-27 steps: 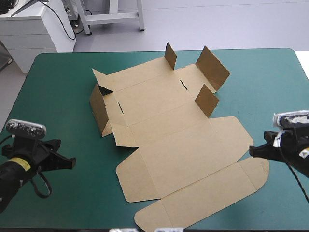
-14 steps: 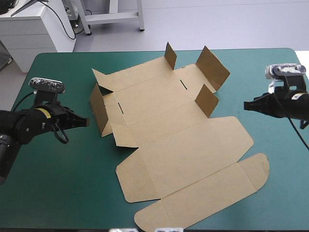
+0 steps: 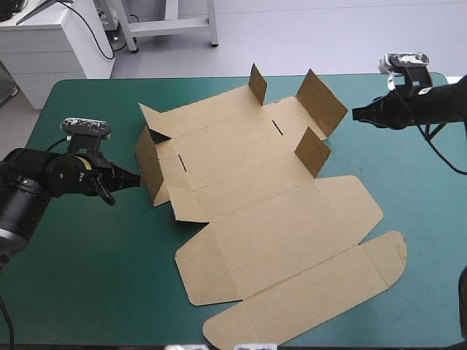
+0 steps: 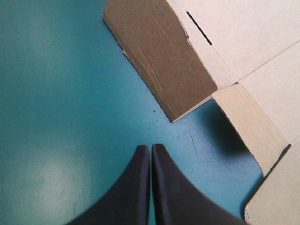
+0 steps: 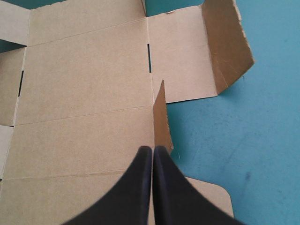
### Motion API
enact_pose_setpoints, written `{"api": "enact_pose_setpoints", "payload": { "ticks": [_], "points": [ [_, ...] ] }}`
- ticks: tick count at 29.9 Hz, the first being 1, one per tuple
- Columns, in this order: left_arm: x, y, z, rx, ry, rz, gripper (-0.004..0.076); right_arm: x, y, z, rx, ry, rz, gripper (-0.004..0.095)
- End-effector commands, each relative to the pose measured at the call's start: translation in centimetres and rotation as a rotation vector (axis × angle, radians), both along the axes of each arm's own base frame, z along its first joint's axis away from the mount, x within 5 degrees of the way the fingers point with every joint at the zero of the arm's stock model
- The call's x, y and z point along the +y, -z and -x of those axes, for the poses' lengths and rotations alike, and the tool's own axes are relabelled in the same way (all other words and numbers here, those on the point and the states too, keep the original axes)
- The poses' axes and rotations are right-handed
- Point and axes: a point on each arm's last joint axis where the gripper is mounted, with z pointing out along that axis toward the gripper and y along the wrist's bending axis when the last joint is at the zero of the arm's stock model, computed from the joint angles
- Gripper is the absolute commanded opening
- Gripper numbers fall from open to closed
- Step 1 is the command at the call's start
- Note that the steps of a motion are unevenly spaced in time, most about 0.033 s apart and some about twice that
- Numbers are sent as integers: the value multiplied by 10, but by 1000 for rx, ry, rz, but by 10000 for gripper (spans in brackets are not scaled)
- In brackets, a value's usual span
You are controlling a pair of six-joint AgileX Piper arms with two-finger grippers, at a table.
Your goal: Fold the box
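Note:
The brown box (image 3: 263, 219) lies as a cut sheet across the middle of the table, mostly flat, with short flaps standing up at its left and right ends. My left gripper (image 3: 135, 179) is shut and empty, high over the cover, its tip just short of the raised left flap (image 4: 159, 61). In the left wrist view the gripper (image 4: 151, 147) forms one pointed arch. My right gripper (image 3: 355, 114) is shut and empty, hovering beside the far right flap (image 3: 322, 102). In the right wrist view the gripper (image 5: 153, 149) points over the box (image 5: 84, 93), a raised flap (image 5: 161, 117) just ahead.
The teal-green cover (image 3: 87, 277) shows in broad strips left and right of the sheet. The rounded lid flap (image 3: 314, 299) reaches close to the table's front edge. The right arm hangs near the far right corner of the table.
Both arms have swung from the table's left and right sides toward the far side and inward, each ending at one end of the box. Both grippers stay shut. The box has not moved.

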Motion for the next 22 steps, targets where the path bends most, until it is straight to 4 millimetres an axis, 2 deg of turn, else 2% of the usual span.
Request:
{"api": "enact_pose_setpoints", "payload": {
  "ticks": [1,5,8,12,22],
  "points": [
    [-3,-17,4,-67,10,43,-8,21,-10,-10,-60,-63,6,73],
    [-3,-15,6,-38,10,45,-8,49,8,-32,-42,-135,89,277],
    [-2,-14,8,-14,10,40,-8,62,15,-43,-52,-161,145,390],
    [-2,-13,9,6,10,36,-8,71,26,-55,-42,-184,212,436],
    [-2,-13,9,6,10,36,-8,74,71,-80,70,-203,246,435]
  ]
}}
